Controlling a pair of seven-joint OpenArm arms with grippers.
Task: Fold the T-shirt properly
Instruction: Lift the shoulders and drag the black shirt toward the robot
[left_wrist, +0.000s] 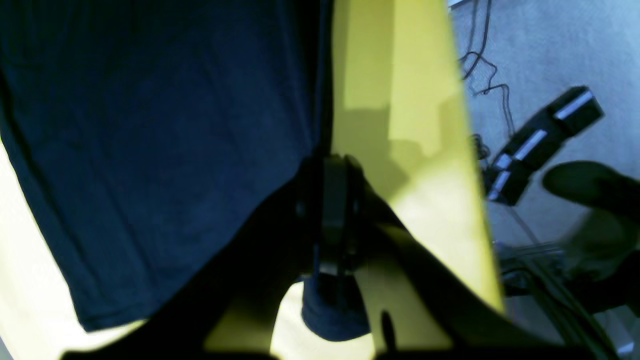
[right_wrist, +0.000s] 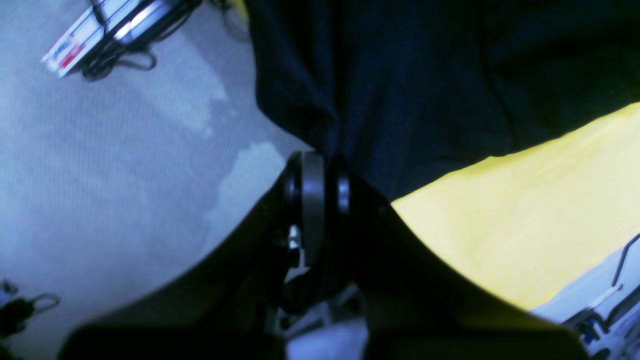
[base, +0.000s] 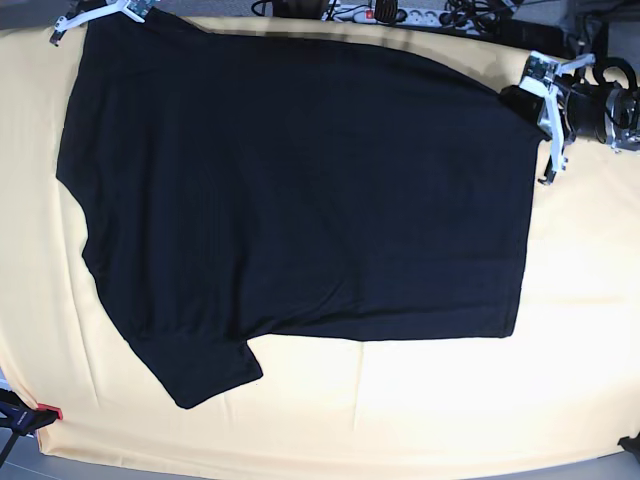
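The black T-shirt is held up by its far edge over the pale yellow cloth, plain side up, with no print showing. One sleeve points to the front left. My left gripper is shut on the shirt's far right corner; in the left wrist view its fingers pinch the shirt's edge. My right gripper is shut on the far left corner; in the right wrist view its fingers clamp the dark fabric.
A power strip and cables lie behind the table's far edge. A red-tipped clamp sits at the front left corner. The left wrist view shows a black box and cables on grey floor beyond the cloth's edge.
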